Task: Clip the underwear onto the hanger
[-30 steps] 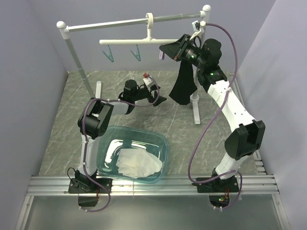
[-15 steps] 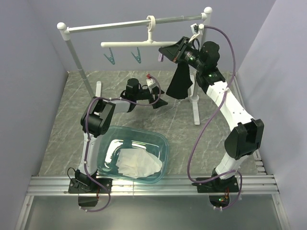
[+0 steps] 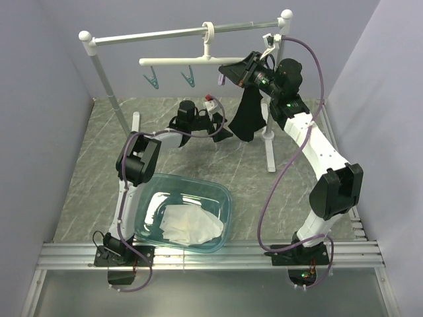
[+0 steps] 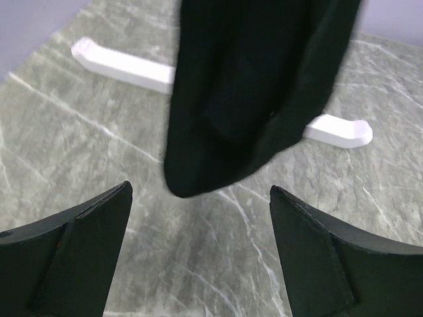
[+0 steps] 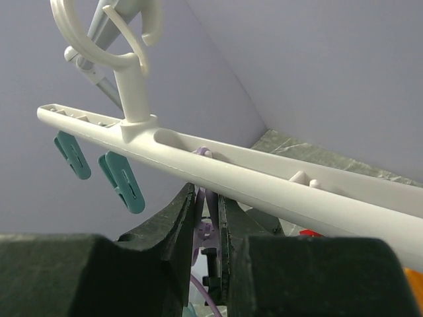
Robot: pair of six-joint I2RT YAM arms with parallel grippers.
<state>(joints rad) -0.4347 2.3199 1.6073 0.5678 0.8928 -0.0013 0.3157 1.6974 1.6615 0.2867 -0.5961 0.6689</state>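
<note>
Left wrist: left jaws wide, empty (underwear (image 4: 244, 99) hem ahead); right jaws clamp the purple clip.

A rack (image 3: 107, 84) stands at the back of the table (image 3: 86, 165). Nearer the front, a cloth (image 3: 190, 224) lies in a tub (image 3: 227, 201).

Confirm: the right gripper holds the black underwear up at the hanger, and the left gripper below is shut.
Wrong on two counts: the left gripper is open, jaws wide apart with nothing between, as the left wrist view shows. The right gripper holds the purple clip, not the underwear.
</note>
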